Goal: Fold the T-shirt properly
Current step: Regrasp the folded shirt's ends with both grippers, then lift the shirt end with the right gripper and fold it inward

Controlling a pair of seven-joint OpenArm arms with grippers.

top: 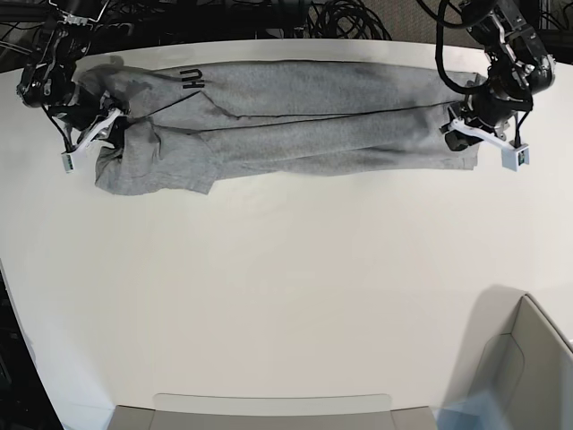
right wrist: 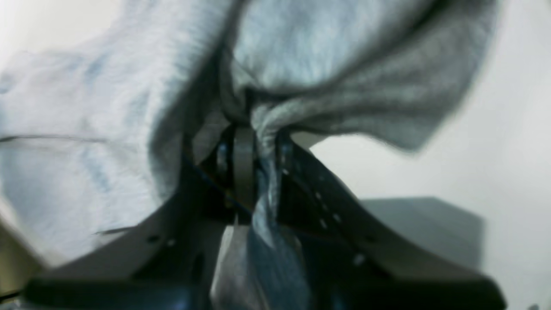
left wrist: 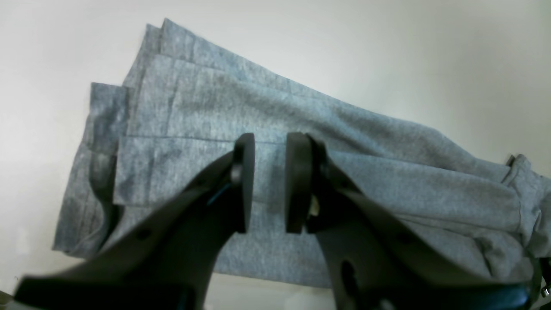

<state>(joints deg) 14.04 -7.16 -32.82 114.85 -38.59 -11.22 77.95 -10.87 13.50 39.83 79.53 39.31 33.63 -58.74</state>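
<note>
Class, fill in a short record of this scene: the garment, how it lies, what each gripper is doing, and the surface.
garment: grey T-shirt, black lettering partly showing
lay: folded lengthwise into a long band along the far side of the table
right gripper: closed on bunched cloth at one end of the T-shirt
left gripper: fingers apart, nothing between them, over the other end
surface: white table

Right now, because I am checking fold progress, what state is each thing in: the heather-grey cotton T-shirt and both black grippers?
Heather-grey cotton T-shirt: folded lengthwise into a long band across the white table, some black lettering showing.
Left gripper: open above the shirt's end, holding nothing.
Right gripper: shut on bunched shirt fabric.
</note>
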